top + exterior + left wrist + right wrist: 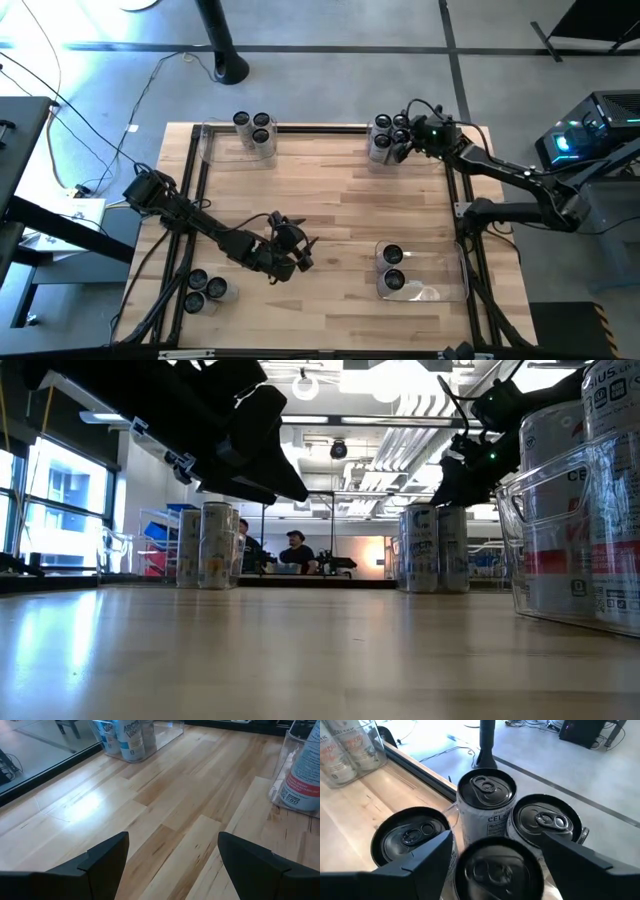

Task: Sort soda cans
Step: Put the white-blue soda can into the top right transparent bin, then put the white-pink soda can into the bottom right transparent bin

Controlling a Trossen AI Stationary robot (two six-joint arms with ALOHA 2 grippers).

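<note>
Soda cans (486,787): slim, rigid, smooth-sided cylinders in four corner groups, some inside clear plastic bins (428,291).

Likely thin-walled and slippery, prone to toppling; best gripped across the mid-body, not the rim. The right gripper (406,143) hovers over the far-right cluster, jaws wide open around one can top, holding nothing. The left gripper (296,250) waits above the bare tabletop (330,210), jaws open and empty.

We see pale blond wood planks on the table (330,210), cans (486,805) with dark tops, black rims and white sides printed in grey lettering, clear bins (430,290), and black arms (200,225).
</note>
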